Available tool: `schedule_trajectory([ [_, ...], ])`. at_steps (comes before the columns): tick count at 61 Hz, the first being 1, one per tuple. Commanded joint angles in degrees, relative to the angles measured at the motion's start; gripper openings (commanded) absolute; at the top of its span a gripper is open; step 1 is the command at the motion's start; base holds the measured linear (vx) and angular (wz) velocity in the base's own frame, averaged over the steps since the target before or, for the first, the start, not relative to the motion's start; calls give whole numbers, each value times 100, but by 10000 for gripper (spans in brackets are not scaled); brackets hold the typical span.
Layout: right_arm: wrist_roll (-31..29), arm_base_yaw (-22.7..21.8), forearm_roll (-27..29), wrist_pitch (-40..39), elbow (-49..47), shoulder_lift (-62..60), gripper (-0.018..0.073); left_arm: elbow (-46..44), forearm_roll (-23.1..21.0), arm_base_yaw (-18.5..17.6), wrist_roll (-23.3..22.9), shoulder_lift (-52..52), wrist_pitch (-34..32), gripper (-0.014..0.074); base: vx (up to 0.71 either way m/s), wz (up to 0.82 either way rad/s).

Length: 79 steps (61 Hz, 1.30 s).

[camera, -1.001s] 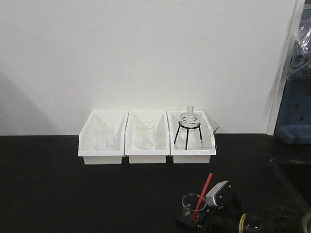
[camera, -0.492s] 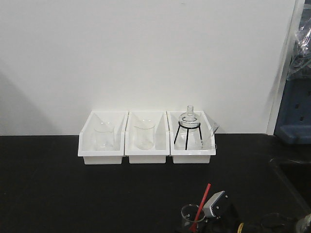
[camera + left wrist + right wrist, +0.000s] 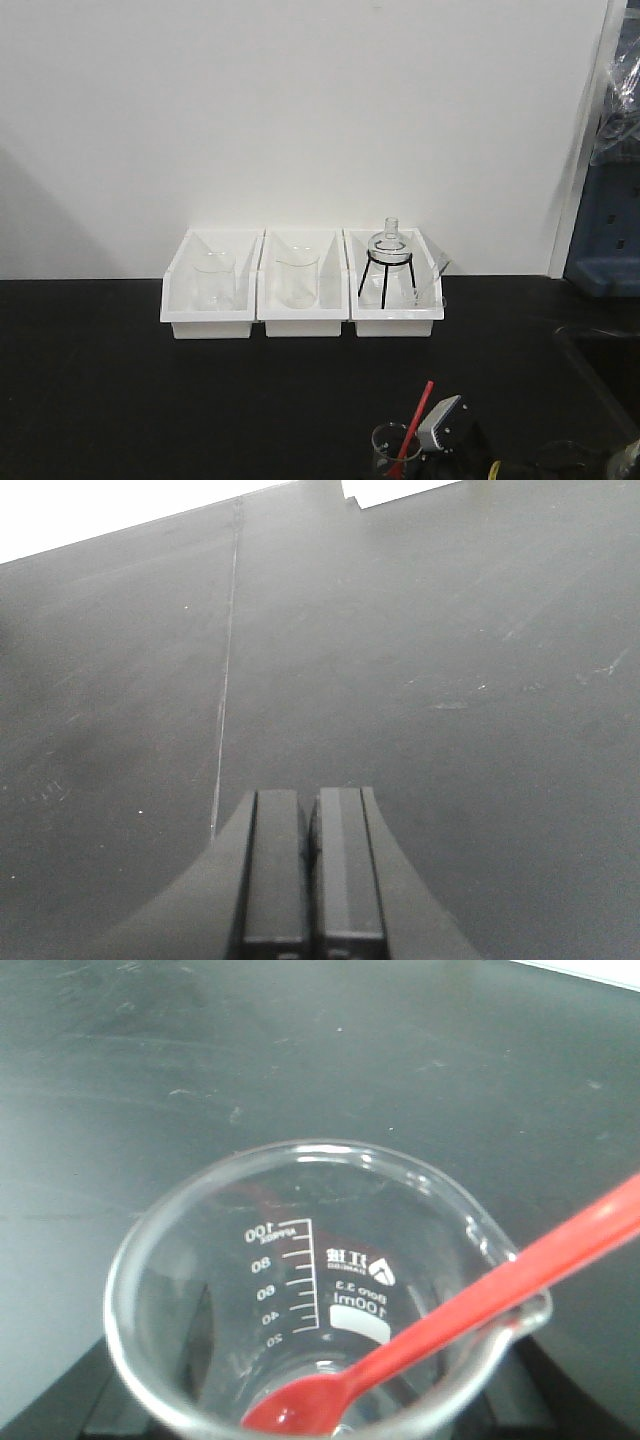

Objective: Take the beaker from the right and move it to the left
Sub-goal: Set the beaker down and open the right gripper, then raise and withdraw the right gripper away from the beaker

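The beaker (image 3: 330,1290) is small clear glass with a printed 100 ml scale and fills the right wrist view. A red stirring stick (image 3: 520,1275) leans out over its spout. In the front view the beaker (image 3: 390,447) sits at the bottom edge, right of centre, over the black table (image 3: 150,400). My right gripper (image 3: 410,457) is shut on it from the right. Only dark finger edges show at the lower corners of the right wrist view. My left gripper (image 3: 308,795) hangs over bare black tabletop, shut with nothing in it, and does not show in the front view.
Three white trays stand in a row at the back against the wall. The left tray (image 3: 208,318) and middle tray (image 3: 302,318) each hold a larger clear beaker. The right tray (image 3: 396,318) holds a flask on a black tripod (image 3: 388,262). Blue equipment (image 3: 605,240) stands far right.
My right gripper and the beaker dropped toward the bottom edge of the front view between one second and half a second ago, then barely moved. The trays stayed put.
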Motion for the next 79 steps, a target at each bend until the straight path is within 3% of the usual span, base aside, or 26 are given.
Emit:
schedule_trajectory([
  [1, -18, 12, -107, -326, -90, -255, 396, 106, 1, -36, -6, -36, -438, -6, 0, 0],
  [11, -13, 12, -128, -288, -90, -319, 613, 106, 1, -36, -6, -36, -438, -6, 0, 0],
  [23, 253, 12, -376, 191, -79, -594, 645, 106, 1, -36, -6, -36, -438, -6, 0, 0],
  [42, 1521, 5, -1934, 1349, 183, -1377, 545, 106, 1, -36, -6, -36, -438, -6, 0, 0],
  [53, 1951, 5, -2303, 1827, 470, -2126, 537, 106, 1, -36, -6, -36, -438, -6, 0, 0],
  [64, 3164, 5, -2766, 2125, 470, -3170, 510, 106, 1, -36, -6, -36, -438, -6, 0, 0],
  [74, 4471, 11, -2830, 2300, 470, -4407, 339, 106, 1, -36, -6, -36, -438, -6, 0, 0],
  [79, 5235, 11, -2847, 2583, 470, -5107, 170, 106, 1, -36, -6, -36, -438, -6, 0, 0],
])
